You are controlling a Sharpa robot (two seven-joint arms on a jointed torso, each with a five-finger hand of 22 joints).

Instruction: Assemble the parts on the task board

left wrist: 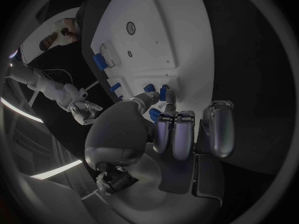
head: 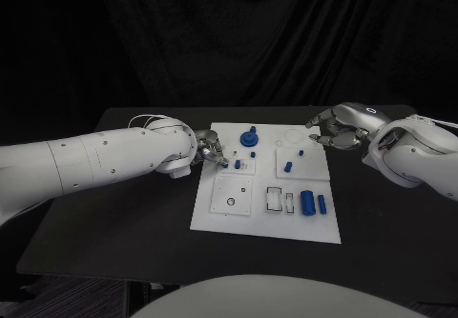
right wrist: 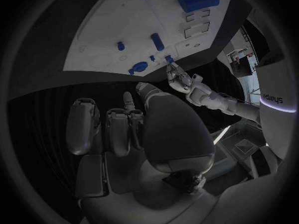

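Note:
The white task board (head: 267,199) lies in the middle of the black table. On it stand a round blue part with a peg (head: 249,138), small blue pegs (head: 287,165) and a thick blue cylinder (head: 307,202) beside a thin one (head: 321,204). My left hand (head: 212,152) is at the board's left edge. Its thumb and fingers (left wrist: 163,129) close round a small blue peg (left wrist: 154,114), low over the board. My right hand (head: 339,129) hovers above the board's far right corner with its fingers (right wrist: 118,129) loosely bent and nothing in them.
Several rectangular slots (head: 274,197) and a round hole (head: 231,201) mark the near half of the board (right wrist: 124,20). Bare black table (head: 114,232) surrounds it on all sides.

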